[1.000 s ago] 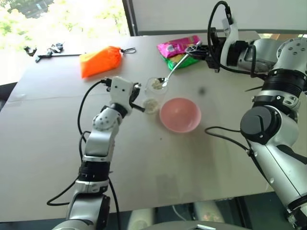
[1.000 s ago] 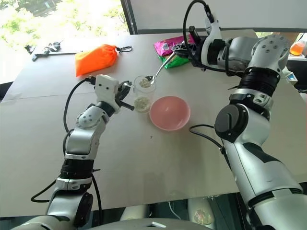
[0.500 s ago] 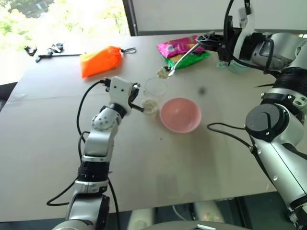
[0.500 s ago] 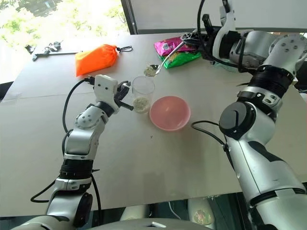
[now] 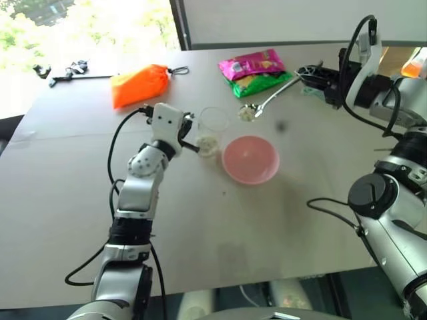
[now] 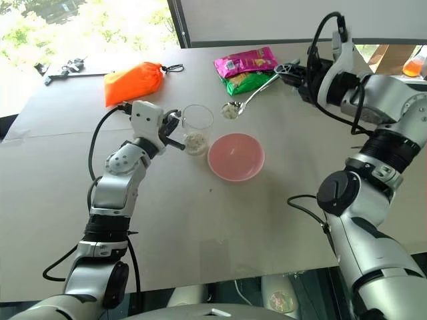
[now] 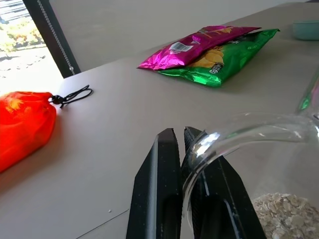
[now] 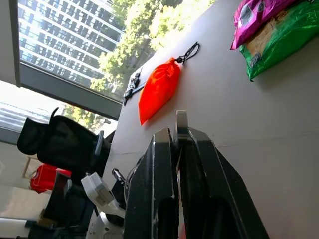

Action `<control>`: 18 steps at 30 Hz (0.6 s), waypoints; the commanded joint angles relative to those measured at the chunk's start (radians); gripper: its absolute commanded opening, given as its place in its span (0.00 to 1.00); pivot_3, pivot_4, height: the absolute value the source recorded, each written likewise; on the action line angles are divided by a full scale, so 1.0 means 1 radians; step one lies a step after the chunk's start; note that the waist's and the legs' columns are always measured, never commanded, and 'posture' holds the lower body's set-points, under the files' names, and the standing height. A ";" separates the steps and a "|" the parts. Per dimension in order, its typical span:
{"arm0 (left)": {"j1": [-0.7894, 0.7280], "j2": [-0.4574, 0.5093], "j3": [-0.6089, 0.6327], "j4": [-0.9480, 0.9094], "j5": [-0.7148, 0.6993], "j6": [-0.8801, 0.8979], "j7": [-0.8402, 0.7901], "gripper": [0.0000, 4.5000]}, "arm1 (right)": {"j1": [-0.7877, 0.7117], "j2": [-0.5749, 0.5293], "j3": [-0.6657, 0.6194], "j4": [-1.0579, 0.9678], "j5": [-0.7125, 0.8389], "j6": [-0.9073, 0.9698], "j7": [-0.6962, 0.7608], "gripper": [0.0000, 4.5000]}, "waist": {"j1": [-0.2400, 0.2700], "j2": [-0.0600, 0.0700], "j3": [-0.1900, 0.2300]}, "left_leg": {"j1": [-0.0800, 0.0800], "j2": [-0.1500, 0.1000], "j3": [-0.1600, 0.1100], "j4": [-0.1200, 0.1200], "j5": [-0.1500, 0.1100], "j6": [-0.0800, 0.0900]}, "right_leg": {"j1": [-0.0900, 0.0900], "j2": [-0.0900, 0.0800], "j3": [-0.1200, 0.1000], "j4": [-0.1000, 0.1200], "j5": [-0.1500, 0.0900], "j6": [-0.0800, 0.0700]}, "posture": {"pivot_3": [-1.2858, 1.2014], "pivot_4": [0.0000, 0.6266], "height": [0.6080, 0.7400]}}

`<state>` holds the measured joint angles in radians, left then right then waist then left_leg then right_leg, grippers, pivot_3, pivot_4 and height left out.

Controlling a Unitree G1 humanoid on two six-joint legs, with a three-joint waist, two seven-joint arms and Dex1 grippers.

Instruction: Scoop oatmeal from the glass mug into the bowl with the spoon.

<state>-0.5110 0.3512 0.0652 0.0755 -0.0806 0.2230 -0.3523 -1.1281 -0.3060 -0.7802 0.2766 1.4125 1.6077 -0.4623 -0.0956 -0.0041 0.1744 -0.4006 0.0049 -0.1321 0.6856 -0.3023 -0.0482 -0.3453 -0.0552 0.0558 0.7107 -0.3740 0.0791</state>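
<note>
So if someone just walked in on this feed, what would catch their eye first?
Probably the slim silver metal spoon, heaped with pale oatmeal flakes, held in the air by the right gripper just beyond the round pink bowl. Next, the left gripper pinching the clear glass mug, and the bright orange pouch behind it.

The grey table [image 5: 80, 200] bears glass mug [image 5: 212, 131], pink bowl [image 5: 250, 160], orange pouch [image 5: 139, 84] and snack packets [image 5: 257, 72].

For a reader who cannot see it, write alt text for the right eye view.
The right gripper holds a spoon heaped with oatmeal in the air beyond a pink bowl. The left gripper grips the handle of a glass mug with oatmeal at its bottom. An orange pouch and snack bags lie farther back on the table.
</note>
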 commanded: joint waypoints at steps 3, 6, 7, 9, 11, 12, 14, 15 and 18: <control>-0.020 0.030 0.016 -0.007 0.003 -0.034 -0.007 0.03 | 0.171 -0.112 0.221 -0.133 0.448 -0.147 -0.169 0.00 | 0.000 0.000 0.000 | -0.001 0.000 0.000 0.000 0.000 0.000 | 0.000 0.000 0.000 0.000 0.000 0.000 | 0.52 0.24 1.00; -0.019 0.034 0.017 -0.008 0.001 -0.035 -0.006 0.03 | 0.273 -0.193 0.354 -0.232 0.554 -0.227 -0.167 0.00 | 0.000 0.000 0.000 | -0.002 0.000 0.000 0.001 0.000 0.000 | 0.000 0.000 0.000 -0.002 0.000 0.000 | 0.52 0.24 1.00; -0.019 0.034 0.017 -0.008 0.001 -0.036 -0.006 0.03 | 0.293 -0.209 0.380 -0.256 0.558 -0.249 -0.151 0.00 | -0.001 0.000 0.000 | -0.002 0.000 0.000 0.001 0.000 0.000 | 0.000 0.000 0.000 -0.002 0.000 0.000 | 0.52 0.24 1.00; -0.016 0.033 0.016 -0.013 0.001 -0.034 -0.003 0.03 | 0.335 -0.223 0.414 -0.299 0.560 -0.312 -0.142 0.00 | -0.003 0.000 0.000 | -0.002 0.000 0.000 0.001 0.000 0.000 | 0.000 0.000 0.000 -0.002 0.000 0.000 | 0.52 0.24 1.00; -0.013 0.031 0.016 -0.019 0.000 -0.033 -0.001 0.03 | 0.375 -0.225 0.441 -0.345 0.560 -0.374 -0.138 0.00 | -0.001 0.000 0.000 | -0.001 0.000 0.000 0.001 0.000 0.001 | 0.000 0.000 0.000 -0.002 0.000 0.000 | 0.52 0.24 1.00; -0.013 0.031 0.016 -0.019 0.000 -0.032 0.000 0.03 | 0.387 -0.231 0.455 -0.362 0.560 -0.398 -0.133 0.00 | 0.000 0.000 0.000 | -0.001 0.000 0.000 0.001 0.001 0.001 | 0.000 0.000 0.000 -0.002 0.000 0.000 | 0.52 0.24 1.00; -0.012 0.031 0.017 -0.020 -0.001 -0.032 0.001 0.03 | 0.407 -0.245 0.484 -0.421 0.510 -0.424 -0.091 0.00 | 0.001 0.000 0.000 | -0.001 0.000 0.000 0.001 0.001 0.001 | 0.000 0.000 0.000 -0.002 0.000 0.000 | 0.52 0.24 1.00; -0.011 0.031 0.018 -0.023 -0.001 -0.032 0.002 0.03 | 0.415 -0.248 0.496 -0.462 0.464 -0.437 -0.058 0.00 | 0.002 0.000 0.000 | -0.001 0.000 0.000 0.001 0.001 0.001 | 0.000 0.000 0.000 -0.002 0.000 0.000 | 0.52 0.24 1.00; -0.010 0.031 0.020 -0.029 -0.003 -0.030 0.004 0.03 | 0.448 -0.275 0.536 -0.604 0.311 -0.453 0.088 0.00 | 0.003 0.000 0.000 | -0.001 0.000 -0.001 0.000 0.001 0.001 | 0.000 0.000 0.000 -0.004 0.000 0.000 | 0.52 0.24 1.00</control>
<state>-0.5143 0.3753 0.0697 0.0889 -0.0814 0.2083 -0.3566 -0.6875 -0.5603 -0.2505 -0.2149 1.7965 1.1832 -0.4737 -0.0929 -0.0040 0.1745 -0.4018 0.0050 -0.1333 0.6857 -0.3016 -0.0469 -0.3454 -0.0550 0.0551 0.7033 -0.3740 0.0791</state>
